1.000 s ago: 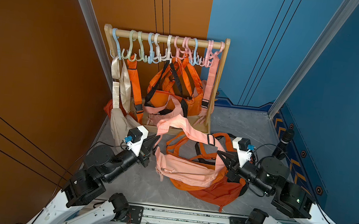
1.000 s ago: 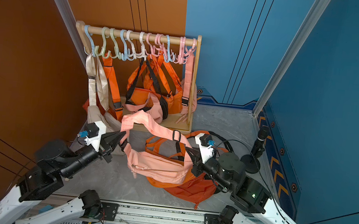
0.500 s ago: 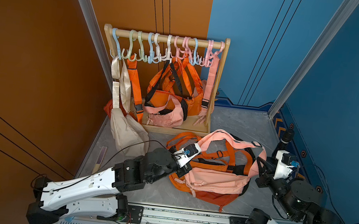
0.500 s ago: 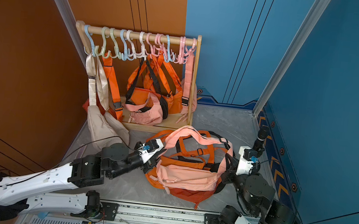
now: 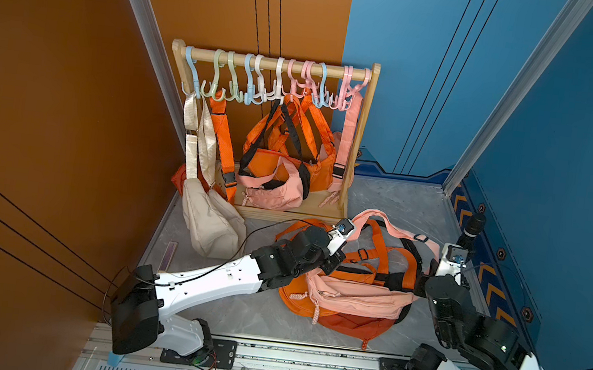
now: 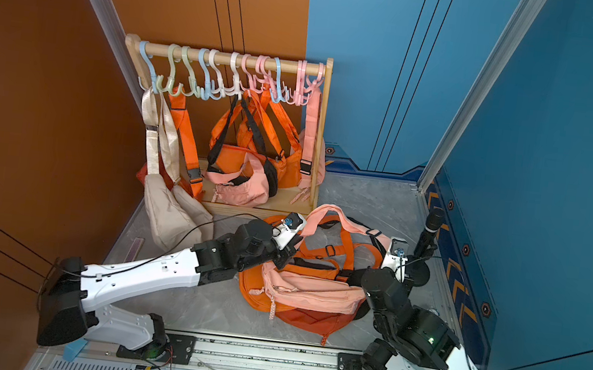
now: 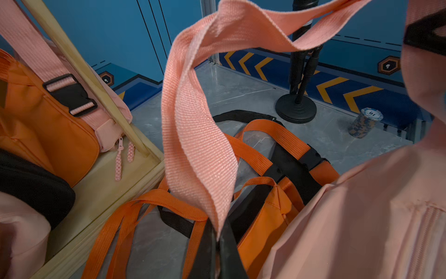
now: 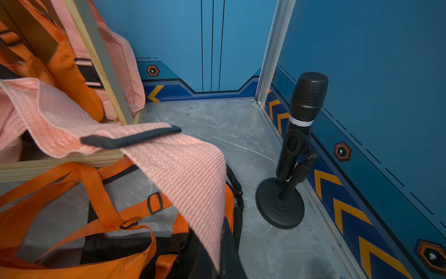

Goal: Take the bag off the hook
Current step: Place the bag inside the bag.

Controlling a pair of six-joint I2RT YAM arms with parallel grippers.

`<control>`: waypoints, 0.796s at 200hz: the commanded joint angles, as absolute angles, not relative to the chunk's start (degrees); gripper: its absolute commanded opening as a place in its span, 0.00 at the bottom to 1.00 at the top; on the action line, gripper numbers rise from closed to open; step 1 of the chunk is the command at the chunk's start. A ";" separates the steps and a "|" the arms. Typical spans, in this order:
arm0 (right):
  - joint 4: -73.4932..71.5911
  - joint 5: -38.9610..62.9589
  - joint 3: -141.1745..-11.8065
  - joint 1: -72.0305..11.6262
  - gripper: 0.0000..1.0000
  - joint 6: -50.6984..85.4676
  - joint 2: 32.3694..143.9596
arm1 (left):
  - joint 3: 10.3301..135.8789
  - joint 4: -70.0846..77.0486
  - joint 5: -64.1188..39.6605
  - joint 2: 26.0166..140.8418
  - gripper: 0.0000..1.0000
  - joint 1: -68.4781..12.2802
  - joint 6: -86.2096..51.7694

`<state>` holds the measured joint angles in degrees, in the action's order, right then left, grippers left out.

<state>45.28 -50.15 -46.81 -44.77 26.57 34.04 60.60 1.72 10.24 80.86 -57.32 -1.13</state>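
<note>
The pink bag [image 5: 354, 295] [image 6: 313, 294] is off the hooks [image 5: 261, 83] and lies on a pile of orange bags [image 5: 347, 324] on the floor. Its pink strap [image 5: 393, 225] [image 7: 193, 125] [image 8: 183, 169] arches up between my two grippers. My left gripper [image 5: 336, 257] [image 7: 218, 239] is shut on one end of the strap, at the bag's left. At the bag's right, my right gripper [image 5: 429, 269] [image 8: 219, 265] is shut on the other end. In both top views the wrists hide the fingertips.
The wooden rack [image 5: 278, 64] at the back carries a beige bag [image 5: 207, 221], orange bags [image 5: 284, 146] and another pink bag [image 5: 271, 190]. A black microphone stand [image 5: 472, 228] [image 8: 289, 169] stands by the right wall, with a stack of chips [image 7: 365, 123] nearby.
Both grippers have carried the pink bag to the right and lowered it onto the orange bags. The left arm has stretched out across the floor; the right arm has drawn back to the right.
</note>
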 commanded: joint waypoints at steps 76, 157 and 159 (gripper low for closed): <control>17.53 -15.84 -35.25 -15.21 0.00 27.86 53.15 | 67.57 12.75 8.27 99.72 0.00 -50.17 -5.79; 9.48 -11.46 -33.51 -11.86 0.24 27.77 64.38 | 68.64 15.63 8.14 108.25 0.41 -48.35 -7.16; 9.42 -11.37 -33.56 -11.78 0.25 27.77 64.52 | 68.64 15.60 8.06 108.25 0.43 -48.23 -7.24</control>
